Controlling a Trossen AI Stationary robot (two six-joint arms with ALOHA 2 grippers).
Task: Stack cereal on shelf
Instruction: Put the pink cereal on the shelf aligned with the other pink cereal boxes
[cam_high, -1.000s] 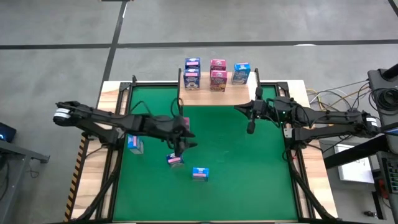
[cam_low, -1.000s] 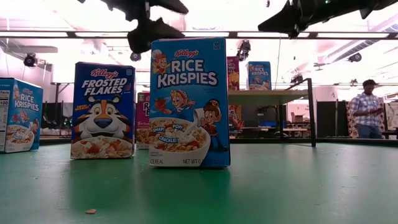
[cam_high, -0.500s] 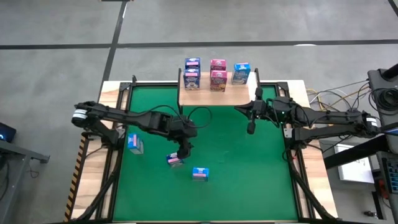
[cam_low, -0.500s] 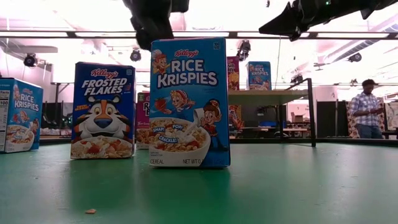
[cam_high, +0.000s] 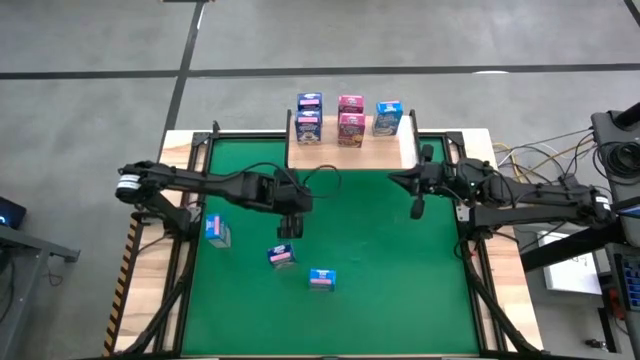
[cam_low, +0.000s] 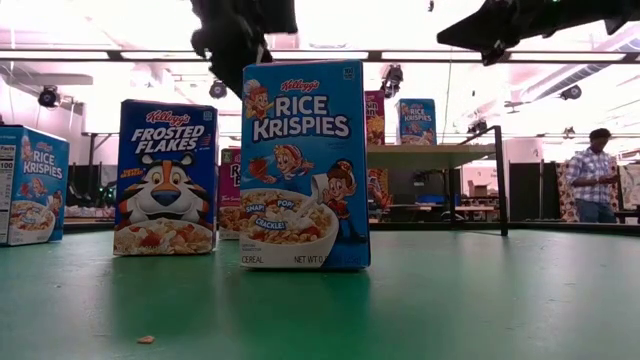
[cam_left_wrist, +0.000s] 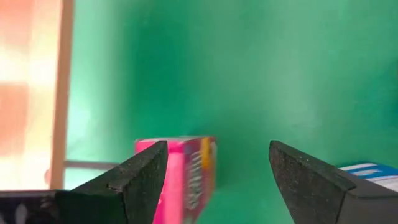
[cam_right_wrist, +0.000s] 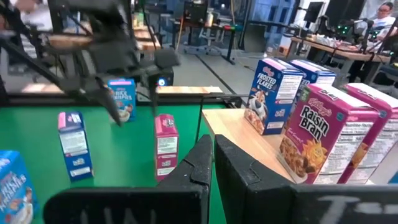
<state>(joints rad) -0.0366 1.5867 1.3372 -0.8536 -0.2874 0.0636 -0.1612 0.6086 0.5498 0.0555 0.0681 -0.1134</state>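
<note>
My left gripper (cam_high: 287, 225) hovers open just above the near side of a pink cereal box (cam_high: 282, 256) that stands on the green table. In the left wrist view the open fingers (cam_left_wrist: 214, 177) frame that pink box (cam_left_wrist: 180, 174) without touching it. A light blue Rice Krispies box (cam_high: 321, 279) stands nearer the table's near edge, and another light blue box (cam_high: 216, 231) stands to the left. A dark blue Frosted Flakes box (cam_low: 167, 178) shows in the low view. The light-wood shelf (cam_high: 350, 152) at the far edge carries several boxes. My right gripper (cam_high: 417, 208) waits shut, right of centre.
On the shelf stand dark blue boxes (cam_high: 309, 115), pink boxes (cam_high: 350, 117) and a light blue box (cam_high: 388, 118), with bare board in front of them. A black frame (cam_high: 190, 240) runs along the table's sides. A person (cam_low: 592, 175) stands far behind the table.
My left arm has swung and its gripper has shifted a little toward the far edge, staying above the pink box. My right gripper has moved slightly toward the table's right edge. The boxes have kept their places.
</note>
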